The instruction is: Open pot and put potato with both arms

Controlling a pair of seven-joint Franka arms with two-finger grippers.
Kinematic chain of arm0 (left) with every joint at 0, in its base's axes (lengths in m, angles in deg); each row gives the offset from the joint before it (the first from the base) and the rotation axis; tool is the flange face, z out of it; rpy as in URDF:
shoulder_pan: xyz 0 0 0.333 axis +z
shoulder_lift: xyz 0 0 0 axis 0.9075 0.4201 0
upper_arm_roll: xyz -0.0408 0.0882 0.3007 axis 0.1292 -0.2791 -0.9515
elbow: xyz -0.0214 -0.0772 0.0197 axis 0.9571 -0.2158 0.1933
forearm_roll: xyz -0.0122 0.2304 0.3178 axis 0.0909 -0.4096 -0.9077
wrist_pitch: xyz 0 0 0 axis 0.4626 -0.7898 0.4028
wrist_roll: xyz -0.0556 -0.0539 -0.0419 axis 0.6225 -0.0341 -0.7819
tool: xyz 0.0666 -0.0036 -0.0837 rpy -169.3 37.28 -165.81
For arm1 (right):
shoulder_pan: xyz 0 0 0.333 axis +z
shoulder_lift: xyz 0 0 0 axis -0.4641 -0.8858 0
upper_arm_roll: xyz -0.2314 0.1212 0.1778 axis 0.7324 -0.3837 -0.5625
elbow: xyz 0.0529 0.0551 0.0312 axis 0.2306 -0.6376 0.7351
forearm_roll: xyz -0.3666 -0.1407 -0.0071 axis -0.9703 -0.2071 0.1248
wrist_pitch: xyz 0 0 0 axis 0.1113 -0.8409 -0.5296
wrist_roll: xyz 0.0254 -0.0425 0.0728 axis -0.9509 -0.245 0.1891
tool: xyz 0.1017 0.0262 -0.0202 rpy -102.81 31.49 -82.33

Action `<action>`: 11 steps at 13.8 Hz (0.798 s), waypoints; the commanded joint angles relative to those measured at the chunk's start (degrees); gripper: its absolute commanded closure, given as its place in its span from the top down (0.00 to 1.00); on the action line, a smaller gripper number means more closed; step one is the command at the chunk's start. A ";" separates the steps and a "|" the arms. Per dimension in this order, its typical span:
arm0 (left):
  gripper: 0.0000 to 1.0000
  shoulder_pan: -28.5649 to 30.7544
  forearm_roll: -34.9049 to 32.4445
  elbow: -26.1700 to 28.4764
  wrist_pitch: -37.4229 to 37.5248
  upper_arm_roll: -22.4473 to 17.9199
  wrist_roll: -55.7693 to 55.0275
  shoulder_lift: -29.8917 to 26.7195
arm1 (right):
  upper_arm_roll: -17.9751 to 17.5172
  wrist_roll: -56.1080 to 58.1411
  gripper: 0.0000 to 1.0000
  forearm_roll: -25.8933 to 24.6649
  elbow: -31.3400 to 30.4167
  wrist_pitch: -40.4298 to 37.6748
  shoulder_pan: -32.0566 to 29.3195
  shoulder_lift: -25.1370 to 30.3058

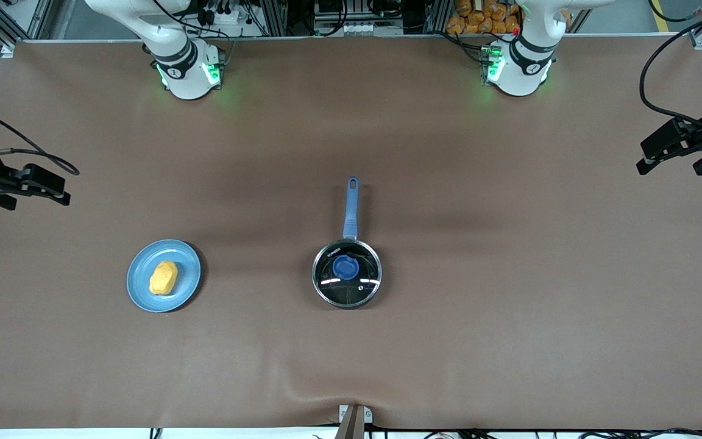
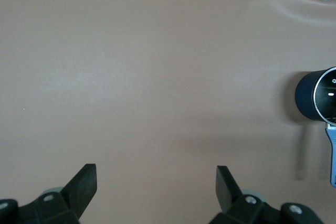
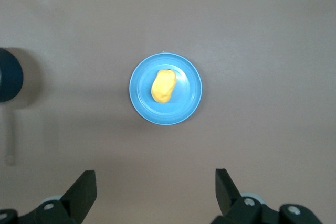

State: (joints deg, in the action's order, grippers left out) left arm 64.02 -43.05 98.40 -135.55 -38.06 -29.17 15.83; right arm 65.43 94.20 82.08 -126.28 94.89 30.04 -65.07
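The left gripper [image 2: 156, 188] hangs with its fingers spread wide and nothing between them, over bare table [image 1: 509, 305] toward the left arm's end. The right gripper [image 3: 155, 192] is likewise wide open and empty, over the right arm's end. The pot [image 1: 347, 273] sits mid-table, lid [image 1: 347, 274] on, its blue handle [image 1: 351, 207] pointing toward the bases. The potato [image 1: 163, 278] lies on a light-blue plate [image 1: 185, 291] toward the right arm's end.
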 commanded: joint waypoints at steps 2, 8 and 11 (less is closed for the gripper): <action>1.00 0.35 0.11 -2.05 1.39 0.18 -0.53 0.41 | -0.03 -1.10 1.00 -0.08 -0.65 0.23 0.77 0.69; 1.00 0.53 0.37 -1.61 2.17 0.09 -1.14 0.58 | -0.03 -2.50 1.00 -0.17 -0.92 0.15 1.82 0.51; 1.00 2.19 0.98 -1.44 4.28 0.09 -0.26 0.41 | -0.03 -4.35 1.00 -0.17 -0.74 0.06 3.49 0.87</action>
State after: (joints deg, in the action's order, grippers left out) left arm 65.01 -43.05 97.90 -133.18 -38.09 -29.31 16.01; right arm 65.39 92.13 82.08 -126.40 94.89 32.10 -65.16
